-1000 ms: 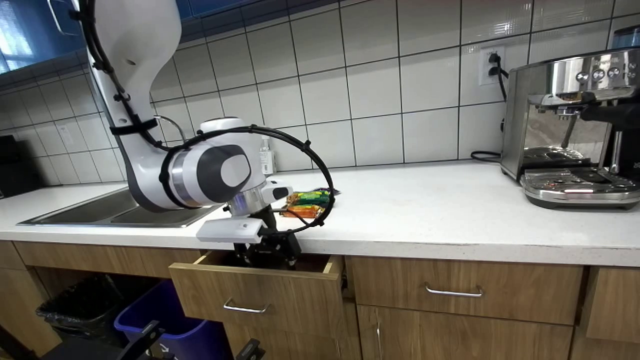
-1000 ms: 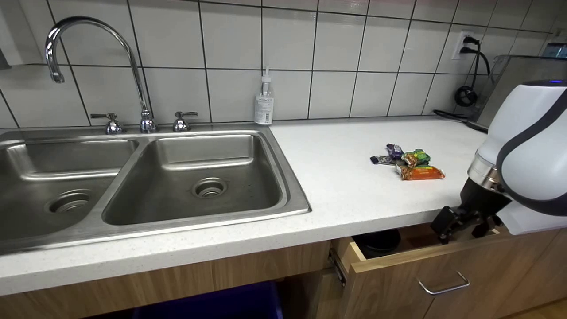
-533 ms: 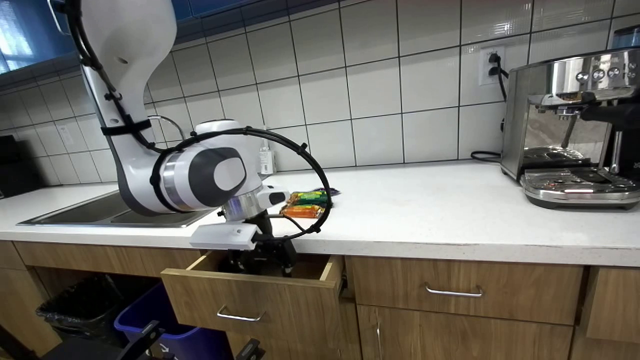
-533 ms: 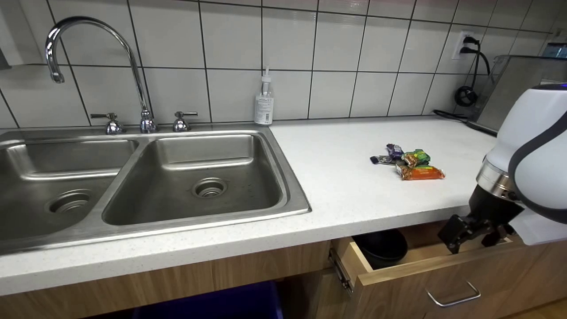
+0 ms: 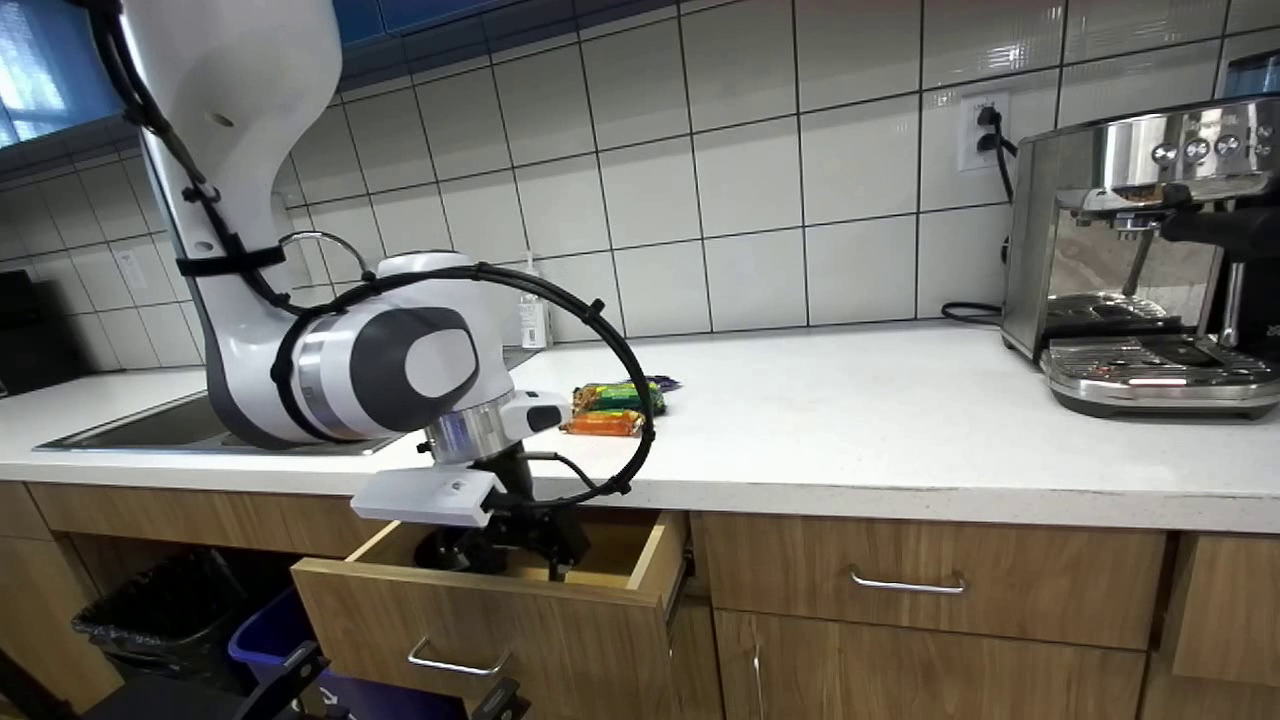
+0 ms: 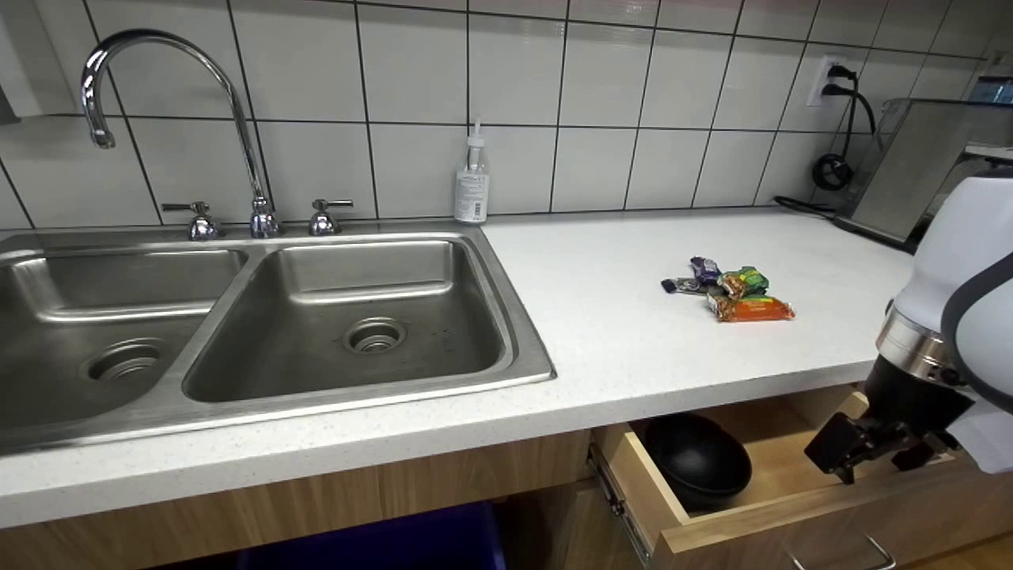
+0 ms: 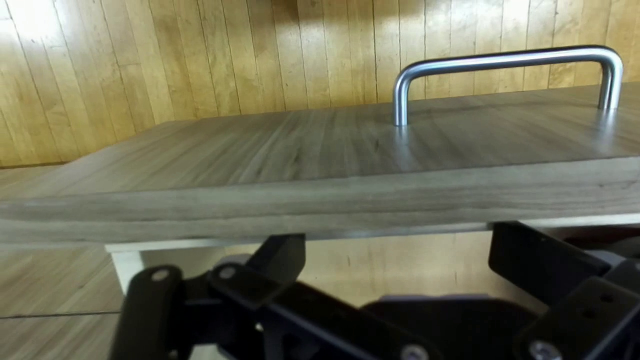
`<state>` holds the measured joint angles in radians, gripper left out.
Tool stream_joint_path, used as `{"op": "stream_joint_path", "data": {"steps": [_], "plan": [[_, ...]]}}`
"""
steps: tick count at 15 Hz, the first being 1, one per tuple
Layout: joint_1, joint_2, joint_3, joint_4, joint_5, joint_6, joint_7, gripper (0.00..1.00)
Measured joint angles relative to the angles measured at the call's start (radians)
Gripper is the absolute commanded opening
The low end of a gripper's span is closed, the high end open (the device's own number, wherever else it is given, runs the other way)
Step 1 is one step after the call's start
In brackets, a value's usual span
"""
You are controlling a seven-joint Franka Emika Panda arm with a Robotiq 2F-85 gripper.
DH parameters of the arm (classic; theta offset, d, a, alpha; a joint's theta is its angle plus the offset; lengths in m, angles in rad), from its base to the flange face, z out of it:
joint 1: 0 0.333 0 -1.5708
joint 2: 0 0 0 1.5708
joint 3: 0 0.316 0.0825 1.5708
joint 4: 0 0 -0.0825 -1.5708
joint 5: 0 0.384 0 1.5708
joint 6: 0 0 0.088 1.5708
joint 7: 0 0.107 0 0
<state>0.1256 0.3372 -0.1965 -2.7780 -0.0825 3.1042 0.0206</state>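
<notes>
The black hand (image 7: 398, 252) hangs point-down from the white arm (image 5: 415, 355) at the mouth of the pulled-out drawer (image 5: 545, 625), just behind its front panel (image 7: 300, 150), with its fingers (image 7: 282, 257) spread wide and the drawer's pale bottom showing through the gap. In the wrist view the fingertips overlap the inner edge of that panel, but whether they touch it cannot be told. The drawer juts out from under the white surface (image 5: 850, 420), its metal handle (image 7: 505, 60) on the outer face, away from the fingers, with wooden floorboards (image 7: 240, 55) beyond. A black bowl (image 6: 700, 459) sits inside the drawer at the end nearer the sink (image 6: 524, 340), beside the hand but apart from it, and a metal runner (image 6: 618, 500) shows along the drawer's side in an exterior view. In both exterior views a heap of wrapped bars (image 6: 752, 309) lies on the surface behind the drawer, an orange one in front, green and purple ones behind it. The double steel sink is set into the surface, with a curved faucet (image 6: 263, 220) at its back edge and a pump bottle (image 6: 472, 194) standing beside its rear corner, near the tiled wall (image 6: 601, 79). Farther along, in an exterior view, stands a coffee machine (image 5: 1120, 270), a black cord plugged into the outlet (image 5: 970, 135) near it. Below the surface, beside the drawer, stand a blue bin (image 5: 390, 698) and a black-lined bin (image 5: 180, 620); on its other side, another drawer (image 5: 1040, 595) is pushed in.
</notes>
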Motion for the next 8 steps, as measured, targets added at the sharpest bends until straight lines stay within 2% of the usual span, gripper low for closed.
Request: {"op": "stream_joint_path", "data": {"steps": [8], "plan": [[-0.001, 0.006, -0.001, 0.003, 0.011, -0.047, 0.000, 1.00]]}}
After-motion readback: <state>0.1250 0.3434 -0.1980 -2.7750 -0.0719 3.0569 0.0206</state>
